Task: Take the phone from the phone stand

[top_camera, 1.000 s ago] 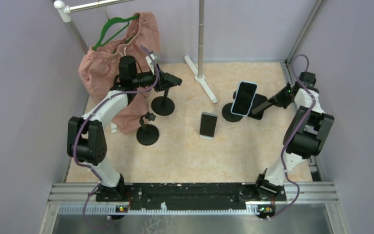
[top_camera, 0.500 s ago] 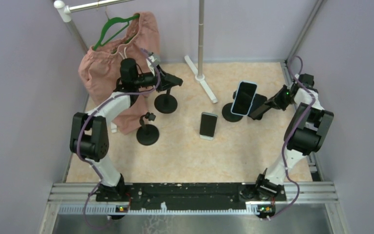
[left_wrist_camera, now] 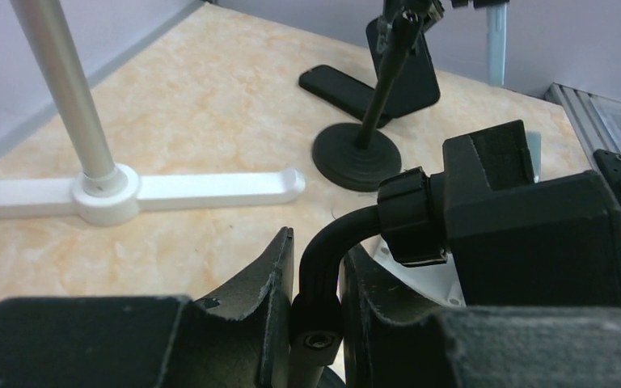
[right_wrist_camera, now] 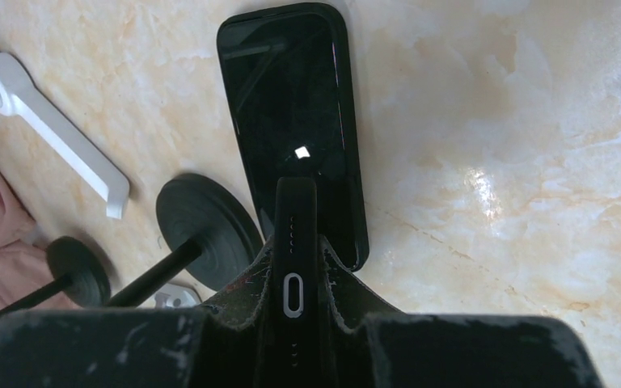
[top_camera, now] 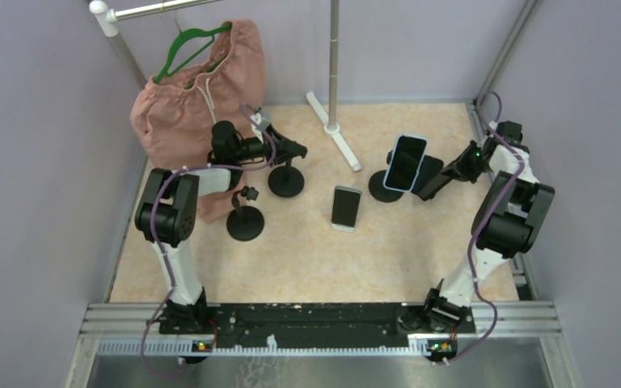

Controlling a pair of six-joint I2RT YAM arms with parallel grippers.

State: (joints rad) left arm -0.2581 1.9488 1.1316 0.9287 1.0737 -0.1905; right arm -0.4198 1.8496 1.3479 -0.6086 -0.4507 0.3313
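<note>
Clamping right gripper: both fingers are pressing on the long faces of the phone, pinching it edge-on near its port end.
Phone, look: it is all black, and is showing an oval port flanked by small holes in the right wrist view.
Phone, place: it is standing tilted at 2 o'clock from the centre of the table, above the surface.
Phone stand: its round black base is sitting at 9 o'clock from the phone; whether the phone is seated on its head cannot be told.
Spare phone: it is lying flat, screen up, at 8 o'clock from the held one.
Left gripper: it is squeezing the bent neck of a second stand at 11 o'clock.
</note>
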